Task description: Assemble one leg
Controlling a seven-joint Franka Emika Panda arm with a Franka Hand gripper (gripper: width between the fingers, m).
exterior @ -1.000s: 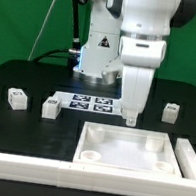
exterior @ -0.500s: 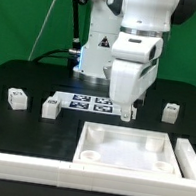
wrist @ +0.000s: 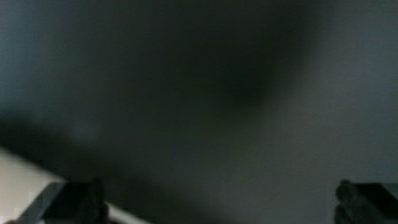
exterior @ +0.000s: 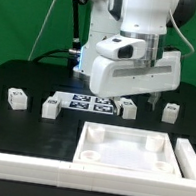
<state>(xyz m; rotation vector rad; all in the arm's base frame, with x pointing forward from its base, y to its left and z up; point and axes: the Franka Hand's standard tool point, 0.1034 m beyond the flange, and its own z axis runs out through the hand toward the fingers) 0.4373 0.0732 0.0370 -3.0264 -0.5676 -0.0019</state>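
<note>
Four small white legs with tags stand on the black table in the exterior view: two on the exterior view's left (exterior: 16,99) (exterior: 51,107), one near the middle (exterior: 129,108), one on the right (exterior: 170,111). My gripper (exterior: 137,98) hangs just above the middle leg without touching it, the hand turned broadside. In the blurred wrist view my gripper (wrist: 222,205) is open, with dark fingertips (wrist: 79,202) wide apart and only dark table between them. No leg shows clearly in the wrist view.
The large white square panel (exterior: 131,138) with raised rim lies in front of the gripper. The marker board (exterior: 85,102) lies behind it, by the arm's base. White rails (exterior: 75,173) border the table's front and sides.
The hand has turned broadside and come down slightly. The middle leg, earlier at the fingertips, now stands free below the gripper.
</note>
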